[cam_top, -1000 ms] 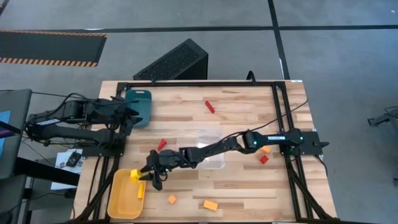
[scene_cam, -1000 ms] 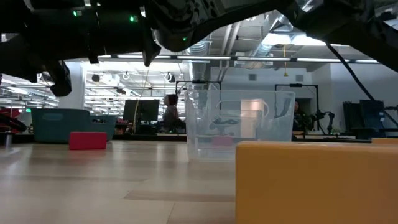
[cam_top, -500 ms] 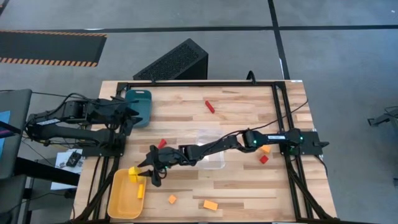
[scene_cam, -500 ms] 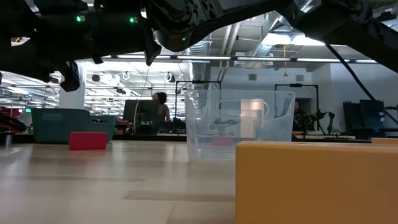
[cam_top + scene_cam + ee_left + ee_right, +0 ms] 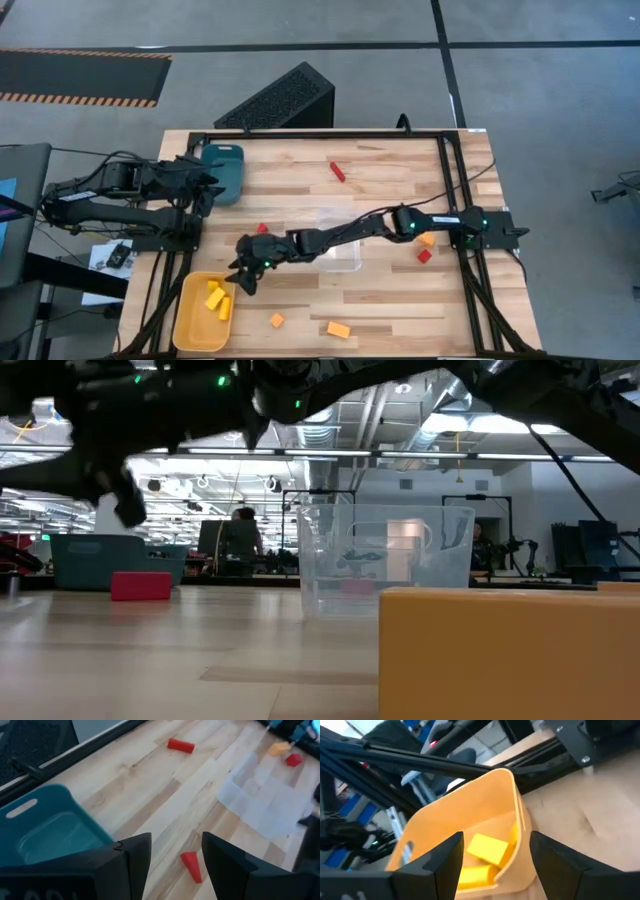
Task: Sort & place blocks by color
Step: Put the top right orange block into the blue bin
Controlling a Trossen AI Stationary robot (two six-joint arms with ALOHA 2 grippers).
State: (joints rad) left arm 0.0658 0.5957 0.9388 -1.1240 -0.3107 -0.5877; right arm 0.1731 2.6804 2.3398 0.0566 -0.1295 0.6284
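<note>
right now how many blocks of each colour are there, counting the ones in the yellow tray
red blocks: 3
orange blocks: 3
yellow blocks: 3, all in the yellow tray
total: 9

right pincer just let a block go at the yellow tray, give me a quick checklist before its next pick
1. Right pincer empty and open: ok, nothing sits between its fingers in the right wrist view.
2. Yellow blocks inside the yellow tray: ok, none left on its rim.
3. Next targets visible: ok, two orange blocks lie on the table near the tray.
4. Clear box out of the path: cannot tell, the right arm reaches across it.
5. Left pincer out of the way: ok, it waits by the teal bin.
</note>
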